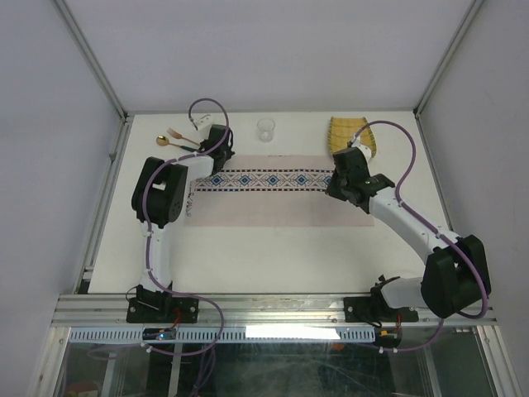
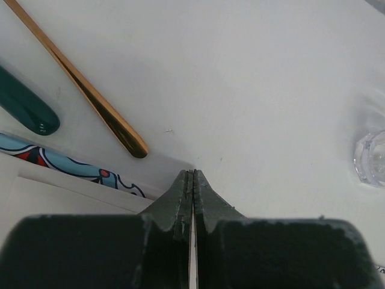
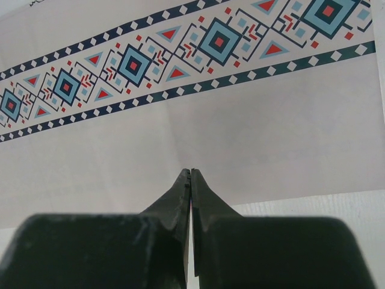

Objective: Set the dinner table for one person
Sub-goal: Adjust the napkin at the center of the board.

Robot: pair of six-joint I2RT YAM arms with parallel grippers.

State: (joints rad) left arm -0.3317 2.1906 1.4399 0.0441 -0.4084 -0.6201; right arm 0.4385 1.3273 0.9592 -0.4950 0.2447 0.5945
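Observation:
The dinner table [image 1: 264,256] is a wide white top. A pale placemat [image 1: 264,194] with a blue-red patterned band lies across its middle. My left gripper [image 1: 216,142] is shut at the mat's far left corner; in the left wrist view its tips [image 2: 193,173] meet over bare table beside the mat's corner [image 2: 66,177], with nothing seen between them. My right gripper [image 1: 340,178] is shut at the mat's right end. The right wrist view shows its tips [image 3: 190,171] closed over the plain cloth [image 3: 180,126] below the patterned band [image 3: 180,60].
A gold spoon [image 1: 164,141] and a fork [image 1: 177,132] lie at the far left. Close to my left gripper are a gold handle [image 2: 90,96] and a teal handle [image 2: 27,108]. A clear cup [image 1: 265,128] stands at the back centre, a yellow ribbed dish [image 1: 351,135] at the back right.

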